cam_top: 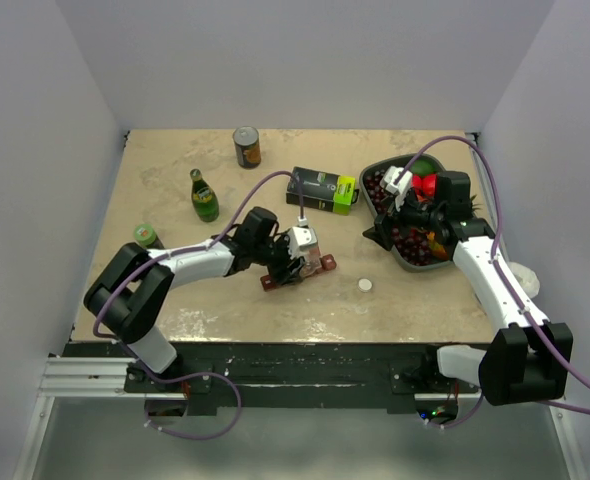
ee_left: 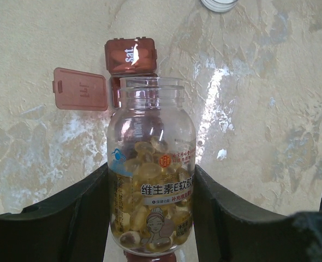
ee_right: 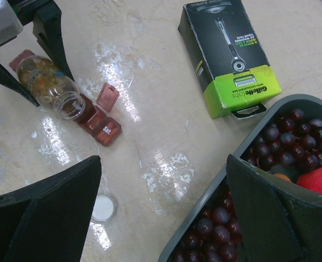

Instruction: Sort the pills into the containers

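My left gripper (ee_left: 150, 218) is shut on a clear, uncapped pill bottle (ee_left: 151, 174) full of yellow capsules, held tilted with its mouth over the dark red strip of containers (ee_left: 130, 56). The "Sat" compartment is closed; the neighbouring lid (ee_left: 80, 89) stands open to the left. The strip (cam_top: 297, 270) lies mid-table under the left gripper (cam_top: 293, 262). The right wrist view shows the bottle (ee_right: 46, 83) and the strip (ee_right: 101, 123) too. My right gripper (ee_right: 164, 218) is open and empty, above the table beside the fruit tray.
The bottle's white cap (cam_top: 364, 285) lies right of the strip. A black-and-green razor box (cam_top: 322, 190) sits behind. A grey fruit tray (cam_top: 379, 175) holds grapes at the right. A can (cam_top: 247, 147), a green bottle (cam_top: 204, 196) and a green jar (cam_top: 146, 235) stand at the left.
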Controlling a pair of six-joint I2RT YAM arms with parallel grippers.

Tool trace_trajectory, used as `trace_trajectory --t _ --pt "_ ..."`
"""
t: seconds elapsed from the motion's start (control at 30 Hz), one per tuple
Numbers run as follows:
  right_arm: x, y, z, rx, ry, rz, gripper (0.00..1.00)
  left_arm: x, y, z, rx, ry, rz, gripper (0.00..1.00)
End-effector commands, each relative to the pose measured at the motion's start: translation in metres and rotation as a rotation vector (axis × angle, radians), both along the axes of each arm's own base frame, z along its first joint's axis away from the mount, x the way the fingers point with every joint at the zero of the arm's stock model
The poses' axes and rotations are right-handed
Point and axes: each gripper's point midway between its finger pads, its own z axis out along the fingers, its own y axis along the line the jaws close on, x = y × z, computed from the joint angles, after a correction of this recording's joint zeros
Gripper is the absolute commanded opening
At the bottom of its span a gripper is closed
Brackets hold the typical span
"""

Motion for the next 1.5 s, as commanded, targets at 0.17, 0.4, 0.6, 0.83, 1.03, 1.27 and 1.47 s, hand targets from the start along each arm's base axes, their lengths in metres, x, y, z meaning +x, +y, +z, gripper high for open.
trace_trajectory --t 0.17,0.4,0.6,0.83,1.03,1.27,1.47 --pt "0.0081 -0.0035 0.0153 -0.013 -0.052 -0.011 0.99 0.0051 -0.0042 0.0097 0.049 0.002 -0.008 0.00" --pt "0.0084 -0.0039 0.0151 -0.014 -0.052 -0.014 0.99 0.0056 -0.0025 0.0081 0.103 0.033 0.007 0.00" --pt "0.0088 -0.0043 0.0144 -0.016 -0.051 -0.016 0.99 0.0055 -0.0010 0.0078 0.141 0.064 0.020 0.00" --pt "0.0087 -0.0044 0.0149 -0.017 -0.054 -0.015 0.99 0.0071 -0.0026 0.0096 0.175 0.071 0.028 0.00" --pt "0.0091 -0.0046 0.0143 -0.019 -0.053 -0.016 0.99 0.0057 -0.0038 0.0084 0.209 0.094 0.033 0.00" --pt "0.0090 -0.0049 0.0140 -0.020 -0.052 -0.017 0.99 0.0076 -0.0035 0.0110 0.237 0.111 0.047 0.00" --pt "0.0090 -0.0049 0.0140 -0.021 -0.053 -0.017 0.99 0.0085 -0.0015 0.0105 0.266 0.119 0.061 0.00"
